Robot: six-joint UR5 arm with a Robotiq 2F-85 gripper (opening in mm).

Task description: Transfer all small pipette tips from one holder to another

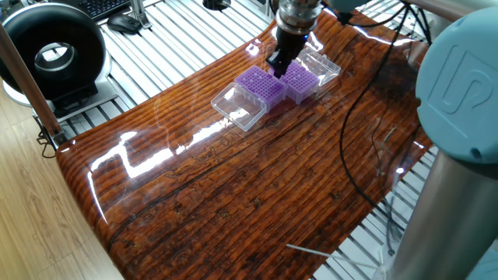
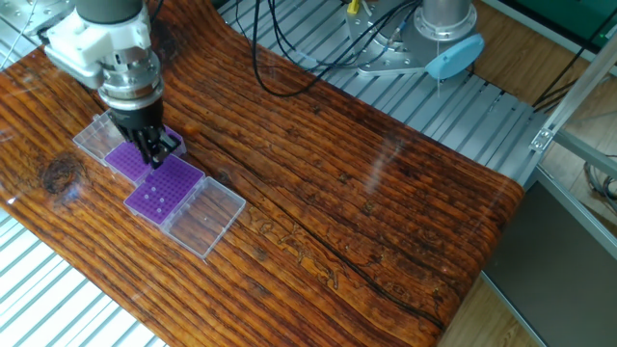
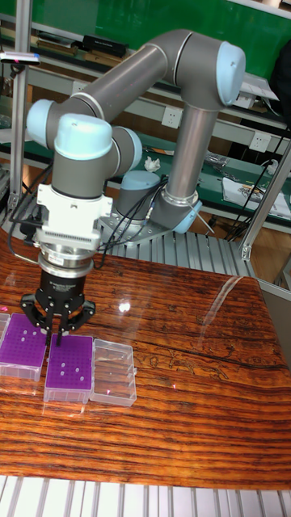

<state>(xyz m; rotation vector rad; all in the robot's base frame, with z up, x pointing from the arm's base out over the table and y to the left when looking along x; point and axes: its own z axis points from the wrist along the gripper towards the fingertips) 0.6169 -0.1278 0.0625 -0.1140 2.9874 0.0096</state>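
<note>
Two purple grid racks lie side by side, one [image 2: 127, 157] farther back and one [image 2: 166, 189] nearer. Small pipette tips [image 3: 73, 368] show as several pale dots in the right rack [image 3: 69, 370], and a couple more [image 3: 28, 331] sit in the left rack [image 3: 23, 346]. My gripper [image 2: 153, 157] [image 1: 278, 64] [image 3: 56, 333] hangs low over the seam between the racks. Its fingers are slightly apart, and their two slim tips point down with a gap between them.
A clear lid [image 2: 205, 217] lies open beside the nearer rack and another [image 2: 96, 136] beside the farther one. Black cables [image 1: 366, 117] trail over the wooden table [image 2: 386, 212]. A black round device [image 1: 50, 50] stands off the table's left end.
</note>
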